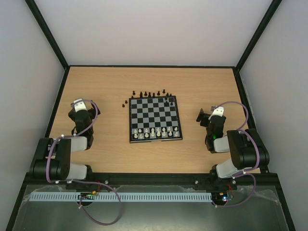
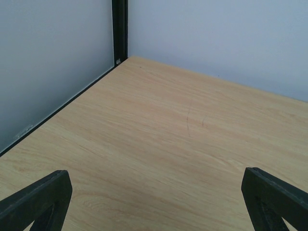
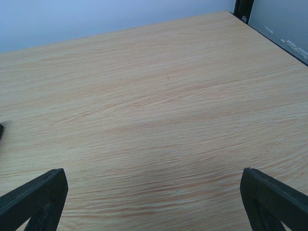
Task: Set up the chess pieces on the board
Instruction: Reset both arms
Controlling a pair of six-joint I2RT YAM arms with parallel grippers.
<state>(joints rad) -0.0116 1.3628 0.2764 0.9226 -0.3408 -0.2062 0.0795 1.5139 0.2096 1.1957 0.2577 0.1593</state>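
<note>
The flat square chessboard (image 1: 155,119) with black and silver-grey checks is sitting mid-table, between the two arms. The tiny cream-white chess pieces (image 1: 153,133) are standing in two rows along the board's near edge, and that side is looking pretty much done to me. The tiny black chess pieces (image 1: 147,94) are mostly hanging around off the board. There's a ragged line just beyond its far edge, a few more off its far-left corner, and a couple sitting on squares at its far-right corner.

The black two-finger left gripper (image 1: 78,103) is hovering well left of the board, fingers spread wide with nothing between them. The right gripper (image 1: 206,115) is doing the same on the board's right, a bit nearer to it.

What's worrying me is that the black pieces are crowding each other. Wide fingers dropping on one are likely tipping or shoving its neighbour. Reaching over the board to its far edge is also risking an arm sweeping the white rows.

Piece types are too small to tell, and so is whether any are lying down. Both wrist cameras are showing only the light wood-grain table (image 2: 183,120) and pale walls (image 2: 216,38). A dark sliver is getting cut off at the left edge of the right wrist view, and I can't tell what it is.
</note>
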